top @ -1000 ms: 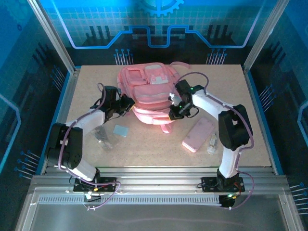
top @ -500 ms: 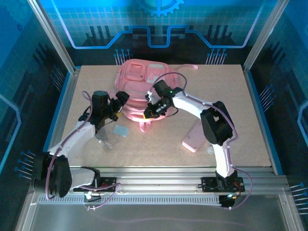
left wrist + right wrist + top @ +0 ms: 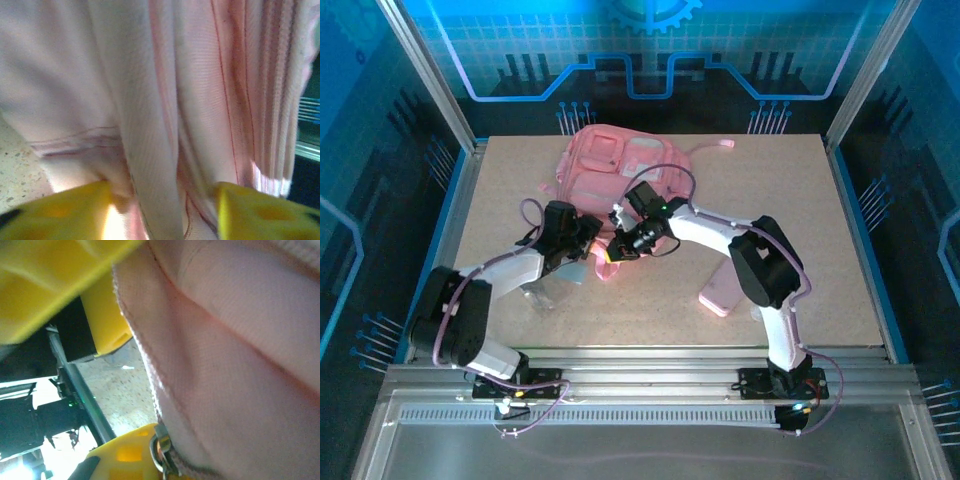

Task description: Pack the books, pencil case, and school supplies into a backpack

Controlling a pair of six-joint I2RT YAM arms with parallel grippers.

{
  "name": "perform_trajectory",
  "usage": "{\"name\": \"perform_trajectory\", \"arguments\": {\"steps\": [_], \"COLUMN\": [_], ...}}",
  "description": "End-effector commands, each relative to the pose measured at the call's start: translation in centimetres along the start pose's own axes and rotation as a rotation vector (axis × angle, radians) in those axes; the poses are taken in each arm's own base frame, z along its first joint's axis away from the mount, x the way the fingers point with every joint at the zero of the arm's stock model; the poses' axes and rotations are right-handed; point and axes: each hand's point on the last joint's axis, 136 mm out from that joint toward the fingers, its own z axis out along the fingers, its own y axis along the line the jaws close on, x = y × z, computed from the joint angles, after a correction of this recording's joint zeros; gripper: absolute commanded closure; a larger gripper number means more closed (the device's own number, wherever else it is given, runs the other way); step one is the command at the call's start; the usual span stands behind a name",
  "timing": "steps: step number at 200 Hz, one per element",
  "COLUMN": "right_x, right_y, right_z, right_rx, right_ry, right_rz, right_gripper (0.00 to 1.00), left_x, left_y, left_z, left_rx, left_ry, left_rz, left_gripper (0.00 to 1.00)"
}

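– Near the centre of the overhead frame, the left pincer (image 3: 585, 238) and the right pincer (image 3: 618, 247) now sit just beside each other at the lower edge of the backpack (image 3: 620, 165). A second ago they stood well apart, one on each side of it.

– And the bag itself?

– Its near edge has been drawn toward the lower left and bunched up, and a strap has travelled with it. The body still lies at the upper centre of the table (image 3: 800, 200).

– Is either pincer holding anything?

– In the right wrist view, pink fabric is pressed between the two yellow fingers (image 3: 60, 280), with the zip pull (image 3: 161, 450) against the lower one. That pincer looks clamped on the backpack's zip edge. In the left wrist view the fingers (image 3: 60, 210) stand well apart with a thick fold running between them. Whether they pinch it cannot be told.

– What does that mean for the packing?

– Most likely the arms are working to get the mouth open, one holding while the other pulls. The pencil case (image 3: 718, 296) lies at the lower right, half behind the right arm. The light-blue square (image 3: 576, 272) lies just below the left pincer. Both are outside the bag, so loading has yet to follow. Limp fabric could slip free.
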Motion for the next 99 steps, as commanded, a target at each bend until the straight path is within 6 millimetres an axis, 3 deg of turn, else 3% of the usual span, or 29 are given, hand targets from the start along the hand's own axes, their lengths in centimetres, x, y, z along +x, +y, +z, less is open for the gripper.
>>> {"name": "perform_trajectory", "arguments": {"steps": [1, 28, 59, 79, 99], "right_x": [2.9, 5.0, 7.0, 7.0, 5.7], "right_y": [3.9, -0.3, -7.1, -10.1, -12.2], "right_z": [-1.8, -2.8, -6.3, -8.6, -10.6], "right_rx": [-0.085, 0.082, 0.341, 0.435, 0.512], "right_ry": [0.049, 0.119, 0.198, 0.203, 0.168], "right_rz": [-0.046, -0.021, 0.009, 0.028, 0.032], "right_gripper": [1.0, 1.0, 1.0, 1.0, 1.0], "left_x": [-1.3, -0.9, -0.6, 0.0, 0.5], "left_y": [-3.0, -2.3, -2.5, -3.4, -4.1], "left_z": [1.2, 1.1, -0.8, -1.9, -2.9], "left_rx": [0.116, 0.117, 0.127, 0.156, 0.173], "left_ry": [-0.046, -0.034, -0.036, -0.013, 0.011], "left_rz": [0.037, 0.04, 0.094, 0.136, 0.173], "left_gripper": [1.0, 1.0, 1.0, 1.0, 1.0]}}
